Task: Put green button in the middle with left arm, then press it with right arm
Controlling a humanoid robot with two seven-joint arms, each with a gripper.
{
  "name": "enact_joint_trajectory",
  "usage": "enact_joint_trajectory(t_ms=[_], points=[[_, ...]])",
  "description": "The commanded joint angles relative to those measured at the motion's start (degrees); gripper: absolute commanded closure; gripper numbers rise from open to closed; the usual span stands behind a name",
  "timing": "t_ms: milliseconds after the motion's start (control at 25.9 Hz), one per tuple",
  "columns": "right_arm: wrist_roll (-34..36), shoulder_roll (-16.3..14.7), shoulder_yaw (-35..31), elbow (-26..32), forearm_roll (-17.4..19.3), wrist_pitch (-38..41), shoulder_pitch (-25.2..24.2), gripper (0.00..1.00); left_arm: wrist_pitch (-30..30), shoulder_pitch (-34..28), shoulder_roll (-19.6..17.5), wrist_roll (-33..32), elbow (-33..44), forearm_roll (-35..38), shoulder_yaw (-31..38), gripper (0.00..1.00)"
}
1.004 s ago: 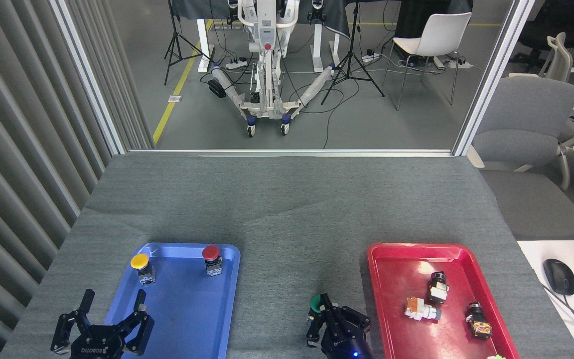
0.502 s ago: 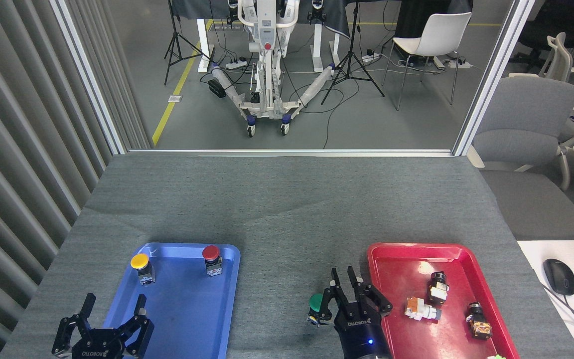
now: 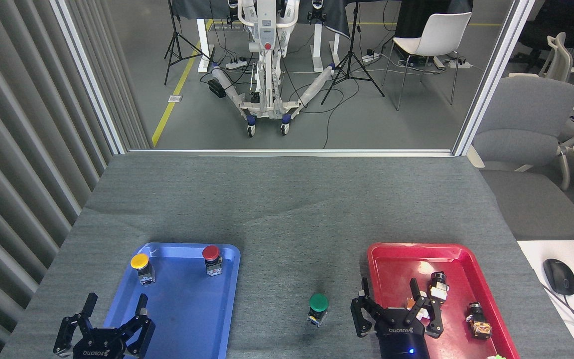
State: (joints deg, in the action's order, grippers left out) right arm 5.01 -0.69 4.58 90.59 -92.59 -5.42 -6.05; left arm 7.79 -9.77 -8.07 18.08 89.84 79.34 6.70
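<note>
**Button placed mid-surface; press judged done or pending**

Green button [image 3: 318,307] found upright on the bare grey cloth of the middle [image 3: 301,279], between the blue tray [image 3: 187,319] and the red tray [image 3: 396,269], touching neither; nearer the red tray than the blue. First step judged complete from that placement. Left gripper [image 3: 113,319] seen over the near-left corner of the blue tray, jaws spread wide, holding nothing, well apart from the button. Right gripper [image 3: 400,309] seen just right of the button, over the red tray's near-left edge, jaws also wide and empty; not touching the cap. No sign either way in the cap of a press; impossible to tell whether pressing was finished or outstanding.
</note>
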Motion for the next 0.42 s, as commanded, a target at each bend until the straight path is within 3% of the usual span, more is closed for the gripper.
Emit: enact_joint_trajectory(t_ms=[0,386], points=[[-0.17,0.07,-0.19,0.38,0.04,-0.29,-0.19,0.0,0.2,0.27,0.07,-0.15,-0.46,-0.06,-0.02,0.01],[-0.09,0.78,-0.19,0.38,0.04,-0.11,-0.1,0.0,2.93,2.21,-0.02,-5.6,-3.27,-0.15,0.07,0.01]])
